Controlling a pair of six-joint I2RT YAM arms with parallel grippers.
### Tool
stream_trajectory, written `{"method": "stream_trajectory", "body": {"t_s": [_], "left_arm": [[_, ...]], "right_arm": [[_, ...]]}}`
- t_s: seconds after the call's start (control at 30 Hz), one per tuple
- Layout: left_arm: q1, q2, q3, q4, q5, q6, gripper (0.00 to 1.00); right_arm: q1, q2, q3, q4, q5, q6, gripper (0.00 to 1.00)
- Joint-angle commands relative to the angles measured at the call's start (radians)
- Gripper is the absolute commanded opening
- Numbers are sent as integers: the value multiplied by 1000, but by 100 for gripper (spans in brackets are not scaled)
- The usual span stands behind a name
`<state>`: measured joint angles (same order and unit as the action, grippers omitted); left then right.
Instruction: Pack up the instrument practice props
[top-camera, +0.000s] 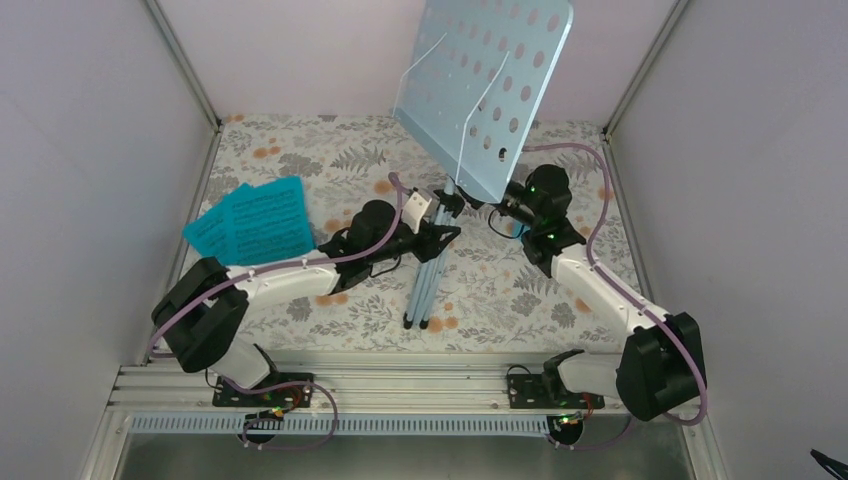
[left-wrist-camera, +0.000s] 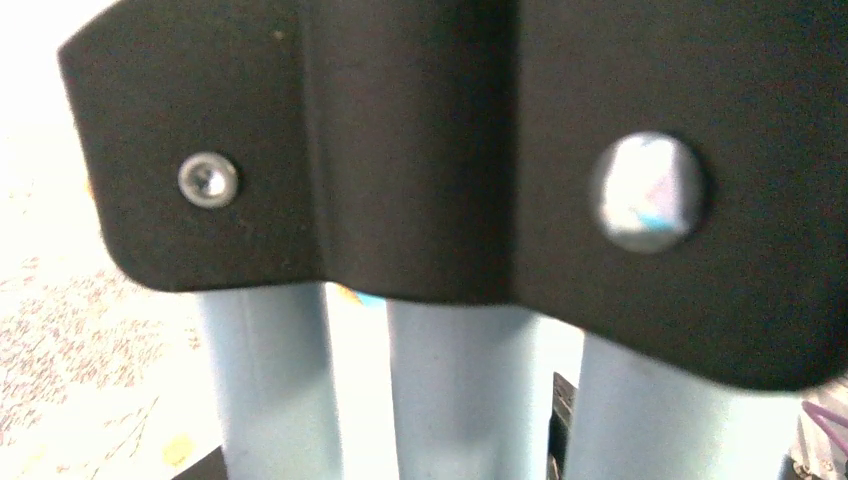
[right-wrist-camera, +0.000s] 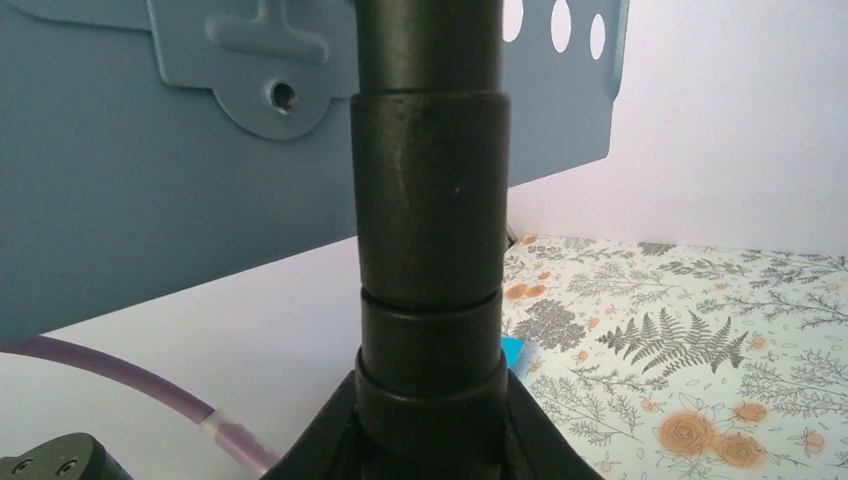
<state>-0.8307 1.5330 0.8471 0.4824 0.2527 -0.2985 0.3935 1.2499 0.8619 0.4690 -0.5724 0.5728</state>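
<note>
Above the floral-print table (top-camera: 300, 150), my right gripper (right-wrist-camera: 430, 410) is clamping the shaft of the pale blue perforated metal music stand (top-camera: 490, 90). My left gripper (top-camera: 442, 232) is at its legs, jaws unclear. I should be lowering it slowly, both ends together.

The left arm (top-camera: 285, 280) and right arm (top-camera: 600, 290) are each wearing smooth white shells along their long links, with bulky black housings bulging at the joints. A translucent purple cable (right-wrist-camera: 110, 368) is trailing loosely beside each arm. Small green lights (top-camera: 535, 186) are glowing on the right arm's black wrist section and below both black base plates (top-camera: 262, 390). The left end effector (top-camera: 440, 238) and right end effector (top-camera: 500, 215) are showing matte black.
</note>
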Motion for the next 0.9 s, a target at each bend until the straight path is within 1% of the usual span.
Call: {"method": "stream_trajectory", "body": {"t_s": [0.0, 0.07, 0.13, 0.2, 0.33, 0.43, 0.53, 0.67, 0.77, 0.87], "left_arm": [[-1, -87, 5, -95, -85, 40, 21], [1, -123, -1, -148, -123, 51, 10], [9, -161, -5, -207, -142, 73, 3], [27, -196, -13, -247, -115, 100, 2], [91, -258, -13, -339, -41, 124, 2], [157, -314, -27, -378, 9, 123, 2], [211, -343, -27, -404, 45, 140, 2], [278, -342, 13, -495, 65, 199, 2], [337, -333, 39, -551, 85, 248, 2], [366, -286, 127, -653, 71, 307, 2]], "right_arm": [[10, -73, -6, 206, 55, -25, 6], [8, -77, -25, 213, 81, -19, 11], [6, -81, -48, 219, 104, -16, 19], [2, -85, -73, 219, 133, -17, 30], [-7, -105, -136, 201, 186, -29, 59], [-11, -127, -190, 179, 216, -44, 73], [-14, -154, -227, 150, 241, -56, 78], [-18, -204, -255, 82, 298, -93, 83], [-19, -255, -280, 25, 368, -130, 86], [-23, -316, -297, -49, 472, -152, 90]]}}
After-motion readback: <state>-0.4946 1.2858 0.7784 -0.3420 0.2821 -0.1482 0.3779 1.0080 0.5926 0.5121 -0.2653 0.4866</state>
